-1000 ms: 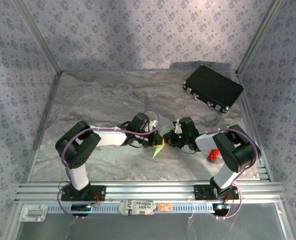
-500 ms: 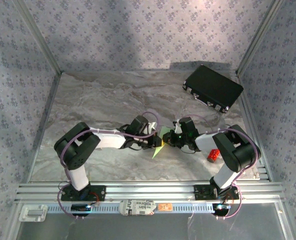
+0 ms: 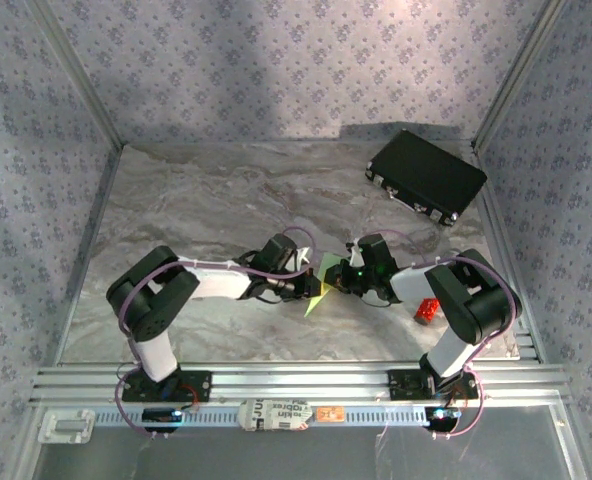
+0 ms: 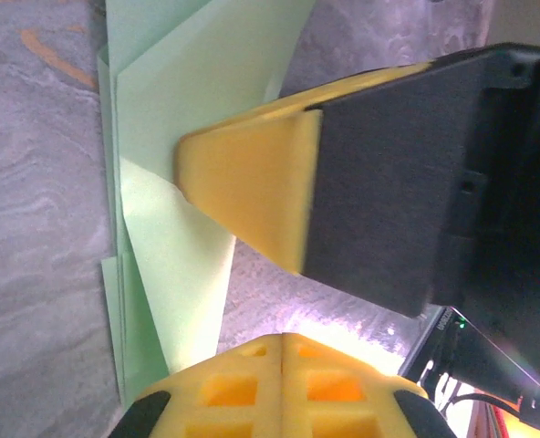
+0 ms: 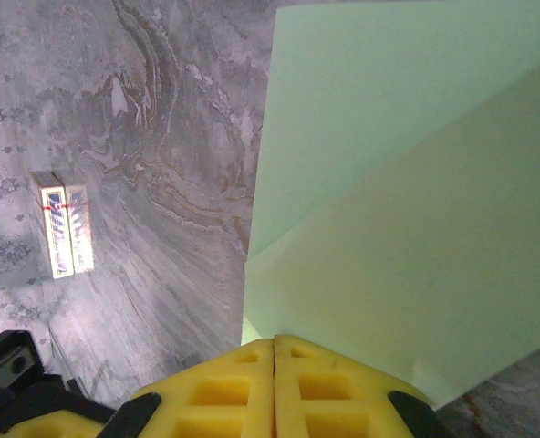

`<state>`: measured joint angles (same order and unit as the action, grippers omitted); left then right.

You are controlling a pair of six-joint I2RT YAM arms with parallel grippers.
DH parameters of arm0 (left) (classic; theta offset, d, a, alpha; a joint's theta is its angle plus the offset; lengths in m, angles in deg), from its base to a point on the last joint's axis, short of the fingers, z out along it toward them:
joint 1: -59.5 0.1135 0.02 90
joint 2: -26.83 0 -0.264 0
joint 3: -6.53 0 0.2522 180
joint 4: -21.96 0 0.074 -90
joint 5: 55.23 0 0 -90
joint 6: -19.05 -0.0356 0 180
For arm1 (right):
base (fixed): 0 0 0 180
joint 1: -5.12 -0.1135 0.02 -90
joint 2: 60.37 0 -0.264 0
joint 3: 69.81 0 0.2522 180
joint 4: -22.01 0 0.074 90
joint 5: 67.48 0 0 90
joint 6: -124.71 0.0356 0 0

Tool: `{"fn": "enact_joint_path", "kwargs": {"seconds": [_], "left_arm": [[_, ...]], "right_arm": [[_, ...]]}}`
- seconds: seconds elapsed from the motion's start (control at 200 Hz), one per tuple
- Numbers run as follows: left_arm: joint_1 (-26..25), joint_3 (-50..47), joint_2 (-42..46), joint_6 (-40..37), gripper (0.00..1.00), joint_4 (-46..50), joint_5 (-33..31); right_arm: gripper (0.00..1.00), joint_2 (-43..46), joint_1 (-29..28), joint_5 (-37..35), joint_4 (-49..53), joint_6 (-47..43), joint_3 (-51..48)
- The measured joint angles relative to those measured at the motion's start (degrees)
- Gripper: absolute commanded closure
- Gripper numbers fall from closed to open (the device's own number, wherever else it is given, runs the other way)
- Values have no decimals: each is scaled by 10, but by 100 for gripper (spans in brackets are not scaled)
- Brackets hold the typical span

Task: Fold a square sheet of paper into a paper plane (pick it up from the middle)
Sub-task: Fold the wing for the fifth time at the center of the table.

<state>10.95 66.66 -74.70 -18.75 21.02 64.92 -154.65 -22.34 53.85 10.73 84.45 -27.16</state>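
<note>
The creased green paper lies on the marble surface, midway along it and closer to the near edge. Its long axis runs diagonally and its point aims at the near left corner. Both hands are closed: the left hand at the paper's edge, the right hand with its yellow tip on the paper. A white label on the near rail has unreadable print. The black case by the far right corner is shut.

Soft, even light from above fills the overhead view. A broad dim band crosses the far wall, and the black case drops a soft shadow on the counter. From the left wrist, close parts blur and a white glare patch burns near the bottom. From the right wrist, the green paper looks crisp, darker below its fold.
</note>
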Motion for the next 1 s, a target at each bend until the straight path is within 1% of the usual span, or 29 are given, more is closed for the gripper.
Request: {"fn": "enact_joint_path", "kwargs": {"seconds": [0.13,0.33,0.535,0.675,0.819,0.999], "left_arm": [[0,9,-20,0,100,1,0],[0,29,-26,-1,100,9,0],[0,45,-41,-12,100,32,2],[0,45,-59,-18,100,38,-4],[-1,44,-59,-27,100,38,-9],[-2,21,-48,-38,100,15,-11]], "right_arm": [[92,0,0,0,0,0,0],[92,0,0,0,0,2,0],[92,0,0,-2,-1,5,0],[91,0,0,-2,-1,6,0],[90,2,0,-3,2,7,2],[88,28,7,-18,44,-5,15]]}}
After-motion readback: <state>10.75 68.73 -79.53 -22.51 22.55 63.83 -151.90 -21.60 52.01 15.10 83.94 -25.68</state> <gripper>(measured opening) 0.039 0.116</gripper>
